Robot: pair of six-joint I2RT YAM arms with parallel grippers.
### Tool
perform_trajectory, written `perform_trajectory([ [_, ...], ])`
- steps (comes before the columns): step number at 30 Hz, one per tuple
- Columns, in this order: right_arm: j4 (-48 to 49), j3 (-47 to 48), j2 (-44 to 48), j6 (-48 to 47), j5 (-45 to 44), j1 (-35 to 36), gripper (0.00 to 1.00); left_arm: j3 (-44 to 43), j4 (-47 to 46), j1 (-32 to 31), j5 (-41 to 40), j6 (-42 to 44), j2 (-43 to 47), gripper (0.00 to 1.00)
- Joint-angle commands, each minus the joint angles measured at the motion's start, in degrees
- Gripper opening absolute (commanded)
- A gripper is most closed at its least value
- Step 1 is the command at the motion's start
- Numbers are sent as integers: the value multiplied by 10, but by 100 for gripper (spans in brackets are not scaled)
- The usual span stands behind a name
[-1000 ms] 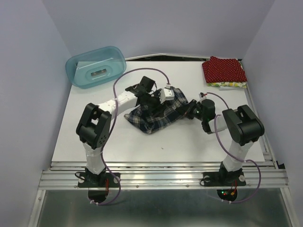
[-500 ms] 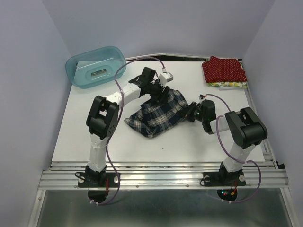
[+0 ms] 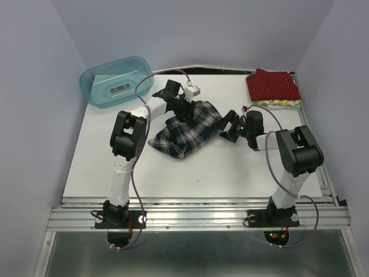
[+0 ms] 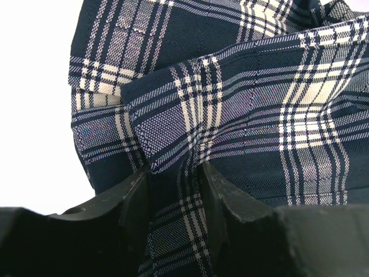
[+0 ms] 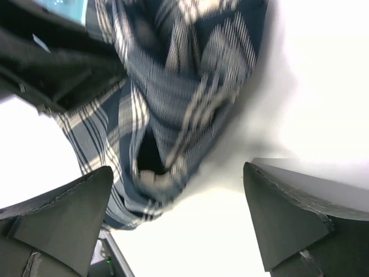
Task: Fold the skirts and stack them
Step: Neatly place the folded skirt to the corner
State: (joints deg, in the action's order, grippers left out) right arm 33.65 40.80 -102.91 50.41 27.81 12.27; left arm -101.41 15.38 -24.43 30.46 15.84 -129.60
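Your left gripper (image 4: 173,173) pinches a plaid skirt (image 4: 242,104) fold, clear only from its wrist, worktop (image 3: 104,167) centre, right gripper (image 5: 179,170) spread wide.

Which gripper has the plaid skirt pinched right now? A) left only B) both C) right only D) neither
A: in the left wrist view, the left gripper is clamped on a fold of the plaid skirt, while the right gripper stands wide open, gripping nothing.
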Motion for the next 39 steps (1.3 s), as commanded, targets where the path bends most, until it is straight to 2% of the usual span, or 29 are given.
perform_trajectory([
  [1,-49,65,-76,-11,24,-13,100,-6,58,2,-22,64,-21,48],
  [11,-62,189,-199,-48,13,-13,100,-70,114,2,-3,96,-65,48],
  [14,-26,201,-229,-37,64,-13,100,-101,142,2,-2,101,-85,48],
  [15,26,196,-240,-31,79,-8,100,-120,152,2,-2,101,-96,48],
  [18,84,181,-251,-14,106,-2,98,-144,163,2,-1,102,-111,48],
  [23,112,178,-266,-20,95,3,73,-173,188,1,5,109,-130,48],
  [24,96,190,-273,-23,95,3,64,-178,194,1,7,113,-132,49],
  [27,117,189,-270,-21,85,3,47,-177,191,1,6,118,-128,48],
  [28,121,184,-266,-21,81,3,31,-174,187,1,9,121,-125,48],
  [30,131,180,-247,-26,62,3,16,-156,174,1,13,124,-103,53],
  [31,131,179,-238,-37,55,3,3,-150,158,1,17,121,-95,55],
  [32,130,178,-228,-44,41,3,1,-145,152,1,20,119,-86,58],
  [35,121,183,-182,-73,11,3,1,-117,112,3,10,98,-22,76],
  [37,111,193,-153,-93,3,-4,1,-109,91,8,7,82,7,83],
  [38,105,199,-145,-100,-8,-13,1,-108,89,17,14,62,22,94],
  [39,93,211,-136,-108,-14,-18,1,-109,89,24,27,53,49,99],
])
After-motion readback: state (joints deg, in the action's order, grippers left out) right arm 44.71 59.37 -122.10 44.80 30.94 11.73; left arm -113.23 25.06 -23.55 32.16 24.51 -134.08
